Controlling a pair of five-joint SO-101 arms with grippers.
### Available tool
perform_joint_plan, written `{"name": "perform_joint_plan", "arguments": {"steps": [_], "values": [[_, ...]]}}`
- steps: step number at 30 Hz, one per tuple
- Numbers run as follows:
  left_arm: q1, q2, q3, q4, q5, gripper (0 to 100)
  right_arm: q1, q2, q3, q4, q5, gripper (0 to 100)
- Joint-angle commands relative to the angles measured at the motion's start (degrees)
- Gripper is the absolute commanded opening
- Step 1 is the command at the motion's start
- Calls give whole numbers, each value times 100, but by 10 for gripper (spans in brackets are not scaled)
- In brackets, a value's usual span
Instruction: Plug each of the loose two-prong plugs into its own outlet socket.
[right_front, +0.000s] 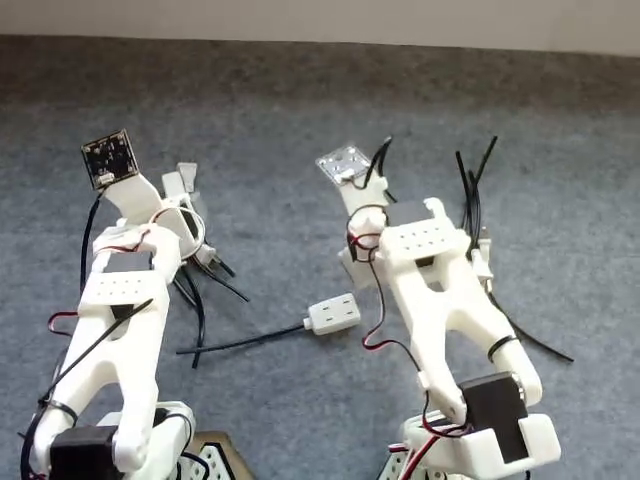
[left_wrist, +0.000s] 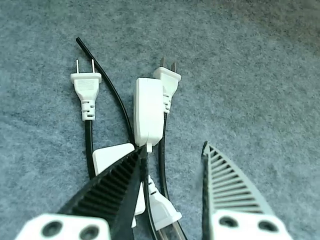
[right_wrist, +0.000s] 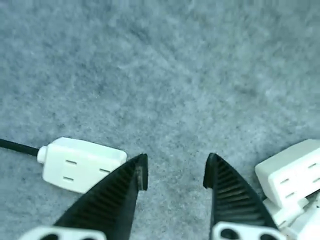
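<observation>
Your left gripper (left_wrist: 172, 150) and right gripper (right_wrist: 175, 172) gaped empty, so you first needed a white two-prong plug (left_wrist: 86, 87), with the white plastic outlet block (right_front: 333, 313) at its four o'clock.

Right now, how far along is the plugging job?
Nothing looks done: the first plug, beside the black cord, and the second plug, against the outlet block, lie loose, prongs bare. Nothing is in hand: the left jaws stand open over that cluster, the right jaws open between the corded socket and the other socket, both with empty slots. Every plug is left to grasp and insert.
</observation>
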Motion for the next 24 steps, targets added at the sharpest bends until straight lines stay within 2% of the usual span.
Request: {"name": "perform_joint_plan", "arguments": {"steps": [1,4,8,17,24], "values": [[-57,-180,-31,-123,35,189,-101,-4,-295,655,264,192],[-57,-180,-40,-123,35,189,-330,-22,-277,1789,1064,192],[-57,-180,-40,-123,35,189,-593,-4,-198,2378,1143,192],[-57,-189,-31,-123,26,189,-857,4,1182,277,932,192],[-57,-180,-31,-123,26,189,-831,4,1279,-567,413,192]]}}
